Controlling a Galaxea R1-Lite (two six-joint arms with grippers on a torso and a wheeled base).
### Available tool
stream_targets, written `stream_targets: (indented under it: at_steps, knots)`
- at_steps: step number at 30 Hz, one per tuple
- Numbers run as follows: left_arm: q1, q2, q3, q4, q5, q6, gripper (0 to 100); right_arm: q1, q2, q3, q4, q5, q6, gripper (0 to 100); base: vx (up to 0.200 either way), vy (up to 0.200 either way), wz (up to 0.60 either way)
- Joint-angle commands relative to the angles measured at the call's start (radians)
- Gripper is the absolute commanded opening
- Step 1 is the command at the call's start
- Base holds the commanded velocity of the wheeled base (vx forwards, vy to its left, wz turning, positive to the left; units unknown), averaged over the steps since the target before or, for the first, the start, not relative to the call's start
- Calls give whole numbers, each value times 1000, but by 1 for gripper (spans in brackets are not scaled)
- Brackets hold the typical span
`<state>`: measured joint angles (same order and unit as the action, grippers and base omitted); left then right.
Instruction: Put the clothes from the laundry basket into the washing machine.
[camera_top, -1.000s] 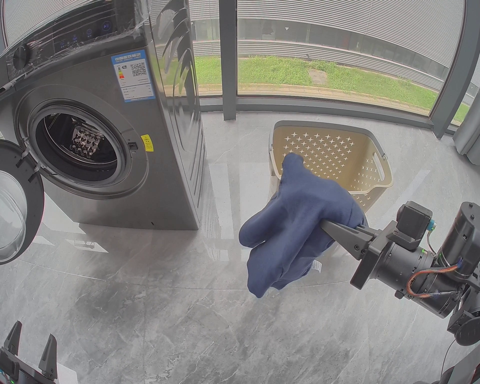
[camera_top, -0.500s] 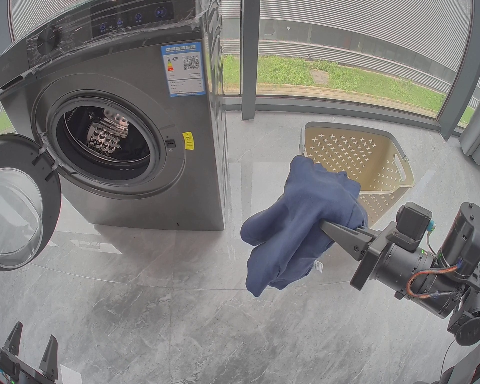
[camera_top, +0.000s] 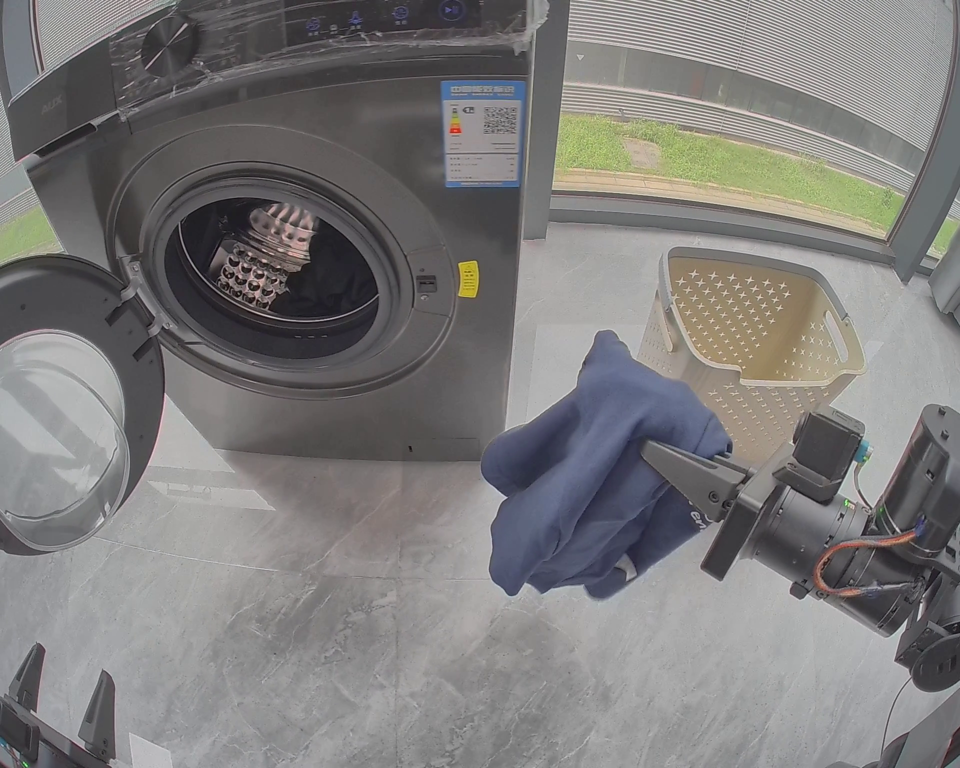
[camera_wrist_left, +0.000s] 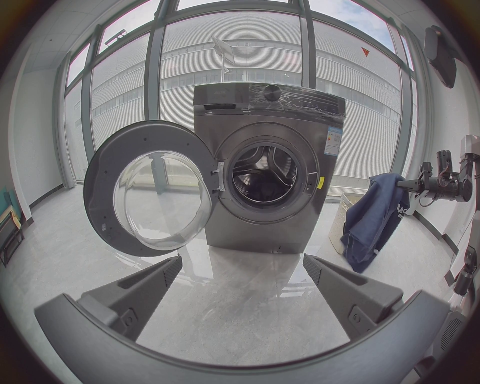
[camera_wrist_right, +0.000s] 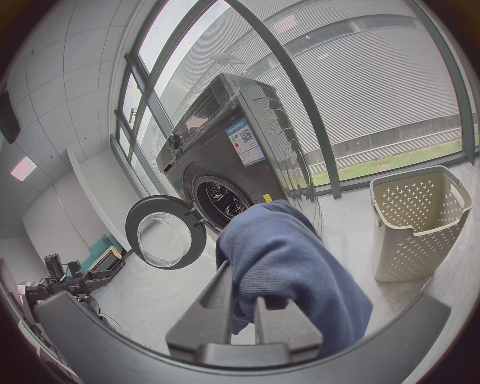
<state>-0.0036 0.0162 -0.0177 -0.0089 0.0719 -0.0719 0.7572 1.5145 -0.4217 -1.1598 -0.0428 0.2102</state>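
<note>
Grey marble floor (camera_top: 330, 640), tall windows (camera_top: 740, 90) behind. A washing machine (camera_top: 330, 130) stands with its door (camera_top: 70, 400) swung wide; a beige laundry basket (camera_top: 760, 330) sits beside it. In front of the basket, the right claw (camera_top: 665, 465) clamps a dangling navy garment (camera_top: 580, 460). The left claw (camera_wrist_left: 242, 260) gapes, low down.

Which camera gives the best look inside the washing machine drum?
The head view: the drum faces it close up, with its metal paddle plain to see. The left wrist view shows it straight on but farther off; the right wrist view sees it from the side.

The washing machine (camera_top: 330, 415) bears a label (camera_top: 483, 133), print illegible.
</note>
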Motion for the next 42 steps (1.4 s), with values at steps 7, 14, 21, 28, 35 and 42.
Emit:
stream_targets:
  at_steps: [7, 14, 21, 28, 35, 42]
  knots:
    - [1, -16, 10, -2, -3, 0, 100, 1, 3, -2, -3, 0, 0, 0, 0, 200, 0]
    - [1, -16, 10, -2, -4, 0, 100, -1, 3, 0, -1, 0, 0, 0, 0, 114, 0]
    - [1, -16, 10, -2, -4, -2, 100, -4, 4, -2, -1, 0, 0, 0, -200, 0, 0]
    - [1, -16, 10, -2, -4, -2, 100, -10, 6, -2, -3, 0, 0, 0, -143, 0, 0]
    - [1, -16, 10, -2, -4, -2, 100, -15, 4, 0, -3, 1, 1, 0, 0, 86, 0]
    - [1, -16, 10, -2, -4, -2, 100, -15, 6, -2, -1, 1, 1, 0, 0, 200, 0]
